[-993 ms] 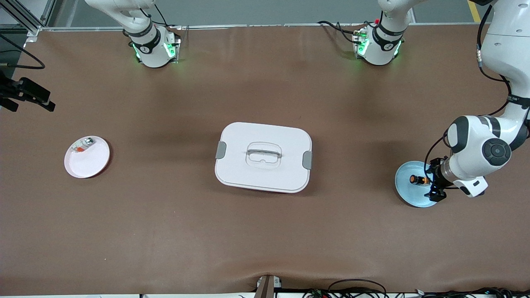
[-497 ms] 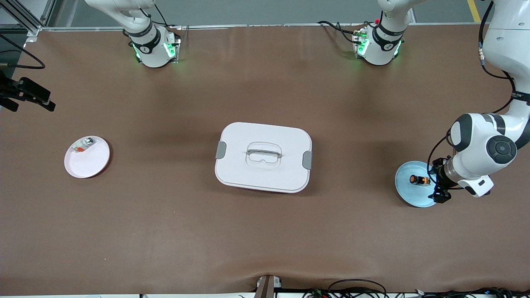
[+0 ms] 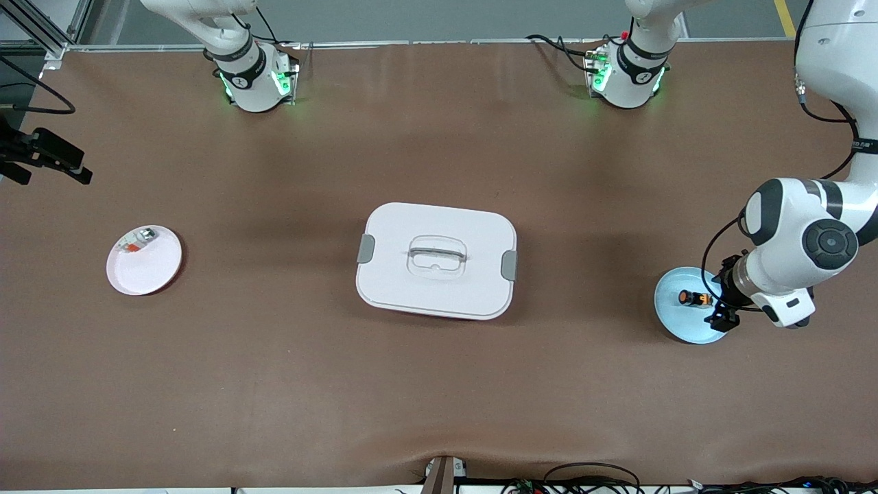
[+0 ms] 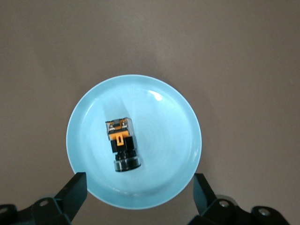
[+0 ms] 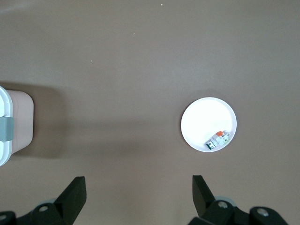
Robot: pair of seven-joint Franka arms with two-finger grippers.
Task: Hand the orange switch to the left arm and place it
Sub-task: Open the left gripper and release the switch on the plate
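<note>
Left hand (image 4: 136,199) spread wide, empty, over blue plate (image 4: 180,140) holding orange switch (image 4: 122,144), right hand (image 5: 136,199) open, waiting.

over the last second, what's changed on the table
Only the left arm moved: its gripper rose, staying over the blue plate, fingers open. The orange switch lies untouched on that plate. The box, pink plate and right arm's base kept their places.
</note>
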